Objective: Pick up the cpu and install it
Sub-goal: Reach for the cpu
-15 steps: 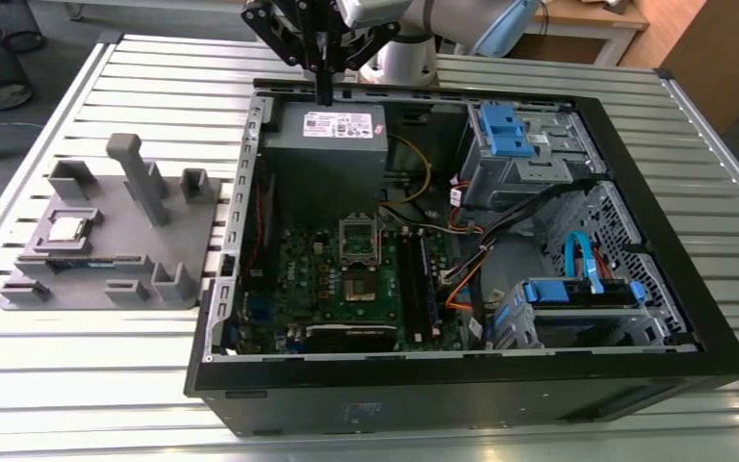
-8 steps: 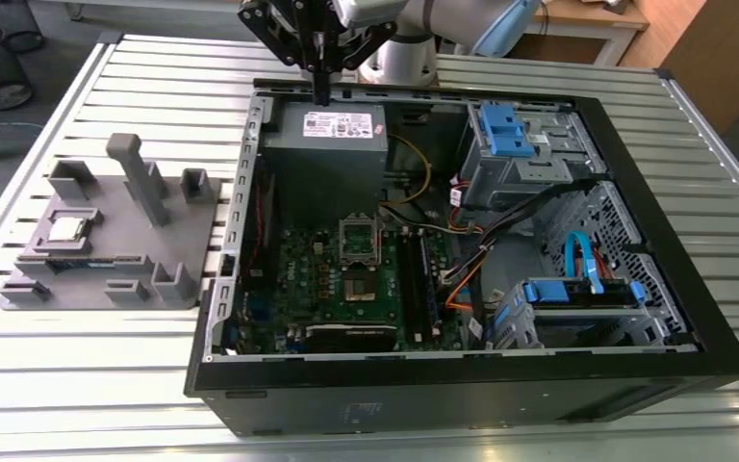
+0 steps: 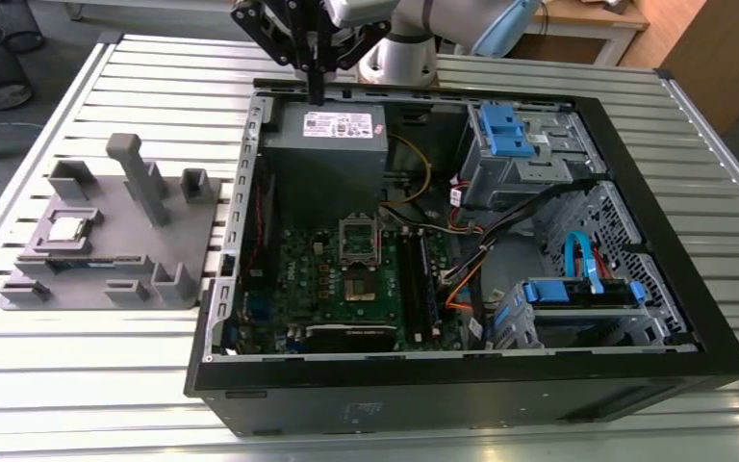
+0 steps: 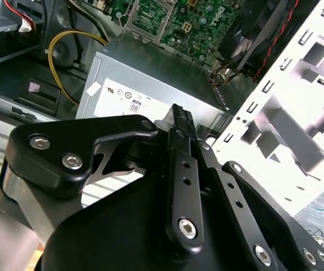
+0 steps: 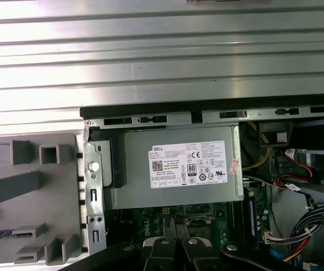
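Black two-finger gripper [image 3: 316, 94] hung over the grey metal power supply box [image 3: 331, 130], fingers pinched together, holding nothing. Small square silver-topped cpu [image 3: 66, 229] sat on the grey plastic fixture plate [image 3: 119, 236], roughly 8 o'clock from the gripper in the exterior view, well apart.

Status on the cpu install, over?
Gripper shut, empty, over the power supply. Cpu lies on the grey fixture plate, untouched, apart from the gripper. Tall fixture post stands near it.
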